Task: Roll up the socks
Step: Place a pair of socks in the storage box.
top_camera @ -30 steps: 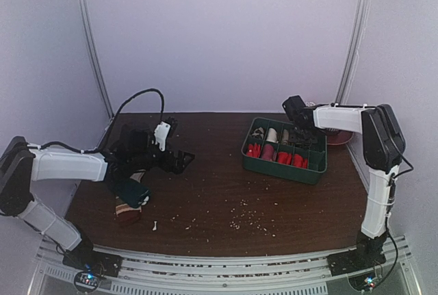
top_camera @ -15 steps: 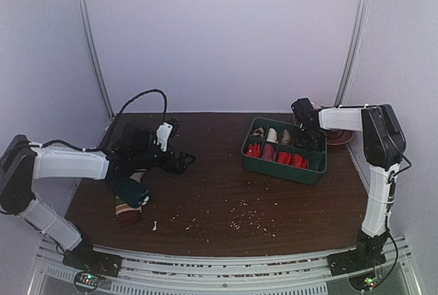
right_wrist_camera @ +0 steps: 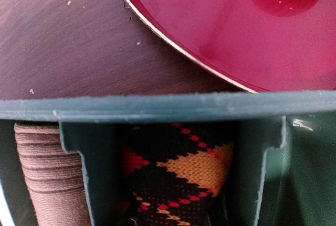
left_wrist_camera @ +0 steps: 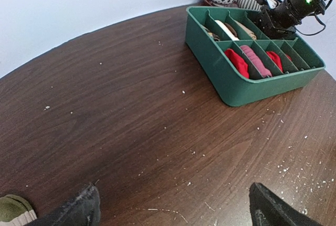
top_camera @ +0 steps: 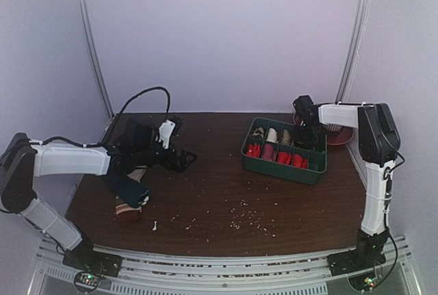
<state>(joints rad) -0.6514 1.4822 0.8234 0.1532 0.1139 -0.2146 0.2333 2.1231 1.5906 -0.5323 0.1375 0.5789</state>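
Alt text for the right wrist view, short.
A black argyle sock with red and orange diamonds sits in a compartment of a green tray, seen close up. A brown ribbed sock fills the next compartment at image left; beyond the tray wall a glossy red plate rests on the dark wooden table.

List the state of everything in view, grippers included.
green tray: upright on the table, partly filled.
left gripper: open, empty, above the table.
right gripper: down at the tray's back row; grip unclear.
argyle sock: tucked in a back compartment.
red socks: bundled, in front compartments.
dark sock: loose on the table, outside the tray.
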